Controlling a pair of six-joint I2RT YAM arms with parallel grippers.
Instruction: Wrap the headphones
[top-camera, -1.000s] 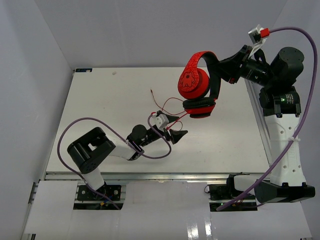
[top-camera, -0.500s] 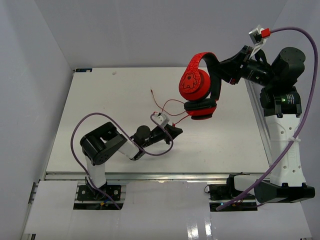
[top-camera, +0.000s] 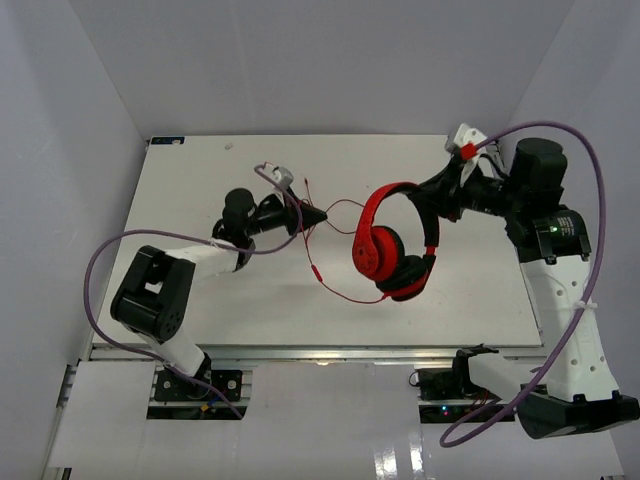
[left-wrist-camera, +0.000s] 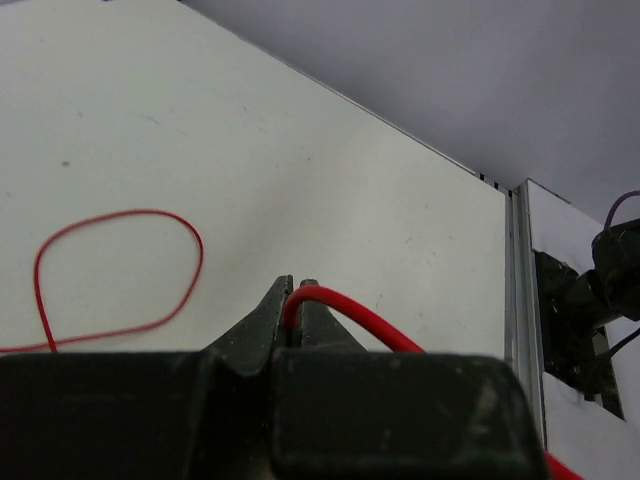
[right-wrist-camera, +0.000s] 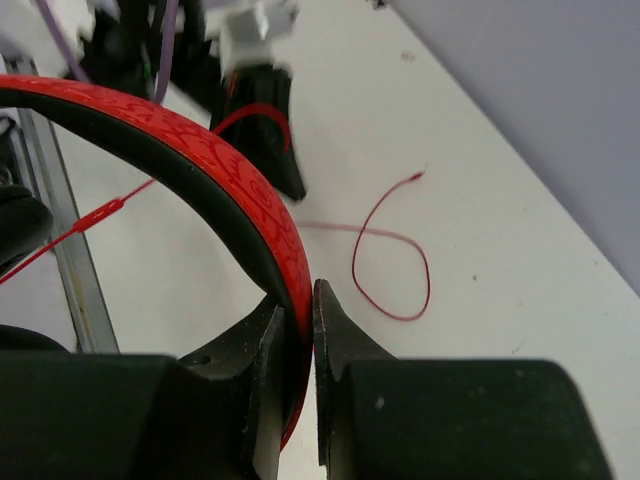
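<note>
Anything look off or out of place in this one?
Nothing damaged. The cable lies in loose loops on the table, unwrapped, pinched by the left gripper. The right gripper holds the headphones by the headband.

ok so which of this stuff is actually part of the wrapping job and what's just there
In the job: headphones, their red cable, right gripper on the headband, left gripper pinching the cable.
Just there: purple arm cables, table.
</note>
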